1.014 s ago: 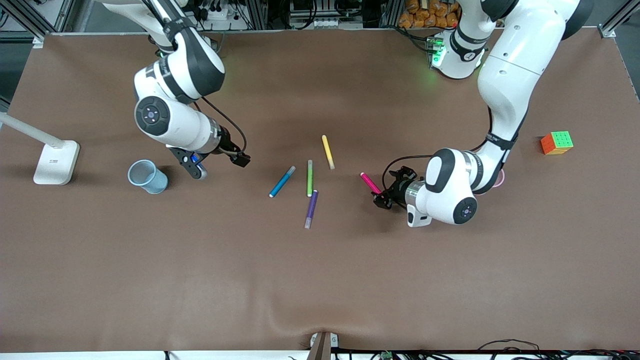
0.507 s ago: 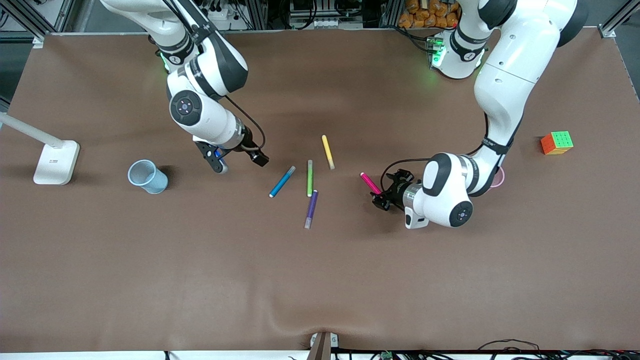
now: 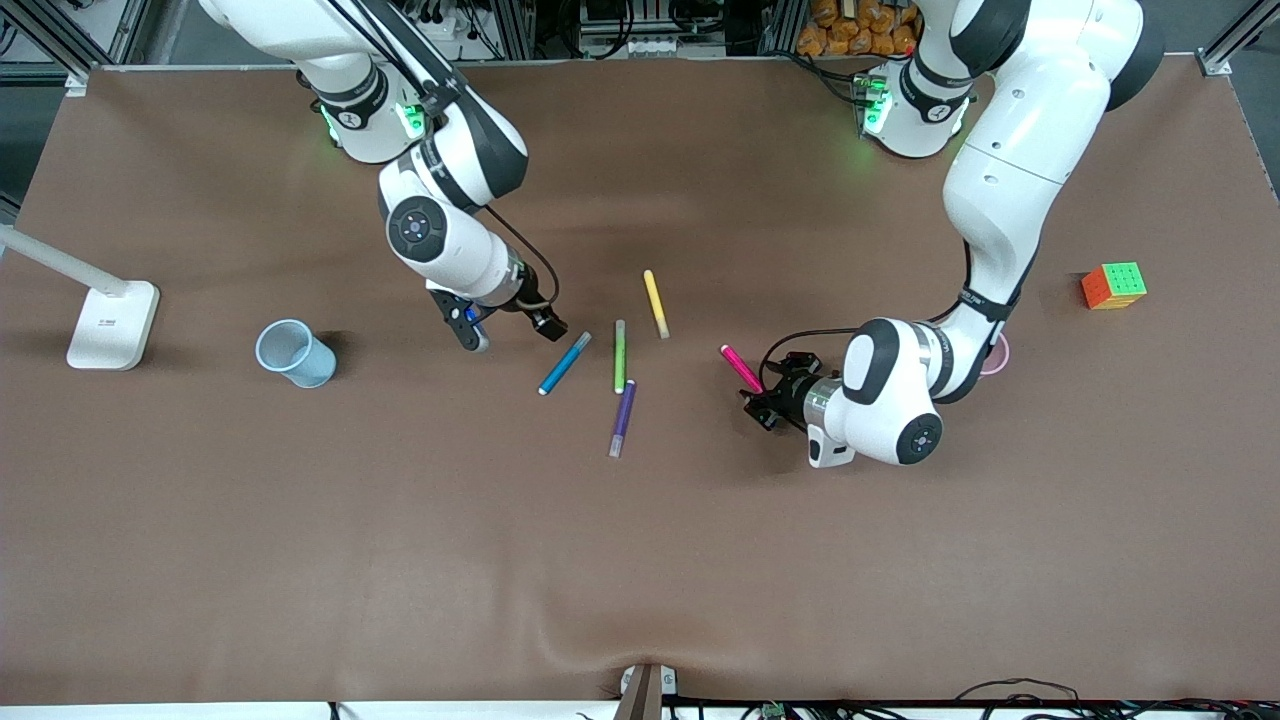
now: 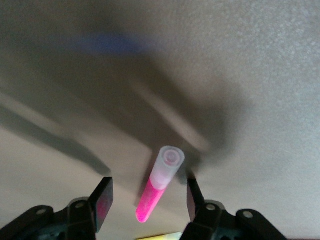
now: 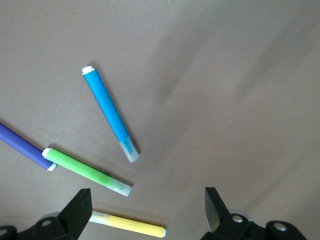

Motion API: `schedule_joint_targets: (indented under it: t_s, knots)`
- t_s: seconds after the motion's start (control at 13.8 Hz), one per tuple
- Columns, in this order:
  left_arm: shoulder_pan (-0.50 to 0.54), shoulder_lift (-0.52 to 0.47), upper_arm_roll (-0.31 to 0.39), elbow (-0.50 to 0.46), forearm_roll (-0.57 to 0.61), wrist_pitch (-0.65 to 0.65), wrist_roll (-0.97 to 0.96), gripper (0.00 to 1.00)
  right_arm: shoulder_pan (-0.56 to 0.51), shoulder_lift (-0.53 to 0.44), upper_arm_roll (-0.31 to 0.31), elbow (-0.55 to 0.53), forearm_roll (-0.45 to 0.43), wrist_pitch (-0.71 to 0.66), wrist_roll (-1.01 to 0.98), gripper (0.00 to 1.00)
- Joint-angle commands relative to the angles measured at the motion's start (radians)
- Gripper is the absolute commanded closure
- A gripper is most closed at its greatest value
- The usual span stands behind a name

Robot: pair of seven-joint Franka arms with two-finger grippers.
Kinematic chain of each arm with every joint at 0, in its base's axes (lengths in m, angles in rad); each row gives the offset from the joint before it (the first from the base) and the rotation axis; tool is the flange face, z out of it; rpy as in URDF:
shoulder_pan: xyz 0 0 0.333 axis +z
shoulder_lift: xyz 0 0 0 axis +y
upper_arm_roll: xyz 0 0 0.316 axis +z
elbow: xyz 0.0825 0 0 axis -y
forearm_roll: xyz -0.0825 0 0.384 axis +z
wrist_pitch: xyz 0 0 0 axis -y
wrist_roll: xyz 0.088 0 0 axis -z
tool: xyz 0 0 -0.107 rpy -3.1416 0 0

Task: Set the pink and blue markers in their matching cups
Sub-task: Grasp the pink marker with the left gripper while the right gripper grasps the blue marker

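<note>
Pink marker (image 3: 741,367) lies on the brown matte surface (image 3: 640,560) right of centre in the front view, between the part-closed fingers of the left gripper (image 4: 148,202), which should close squarely on its slim round barrel. Blue marker (image 3: 564,363), equally smooth, lies at centre, just below the right gripper (image 3: 505,331), fingers wide and empty

The pens crowd the table's middle: the blue marker (image 3: 565,363), green pen (image 3: 619,356) and purple pen (image 3: 623,417) lie close together, the yellow pen (image 3: 656,303) at one o'clock of the green. The pink marker (image 3: 741,366) lies apart at three o'clock. Bare table (image 3: 640,560) spreads at six o'clock, nearer the camera.
</note>
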Motion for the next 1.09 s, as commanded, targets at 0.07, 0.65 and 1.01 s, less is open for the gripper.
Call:
schedule_joint_targets:
  t_s: [0.07, 0.65, 1.01]
  knots:
    - [-0.012, 0.031, 0.021, 0.025, -0.012, 0.006, 0.001, 0.62, 0.032, 0.050, 0.000, 0.005, 0.005, 0.076, 0.044, 0.00]
    - [0.007, -0.032, 0.026, 0.064, 0.083, 0.008, 0.023, 1.00, 0.079, 0.165, -0.005, 0.009, -0.007, 0.245, 0.079, 0.25]
    - [0.045, -0.255, 0.027, 0.065, 0.258, -0.133, 0.053, 1.00, 0.083, 0.219, -0.009, 0.012, -0.018, 0.314, 0.079, 0.50]
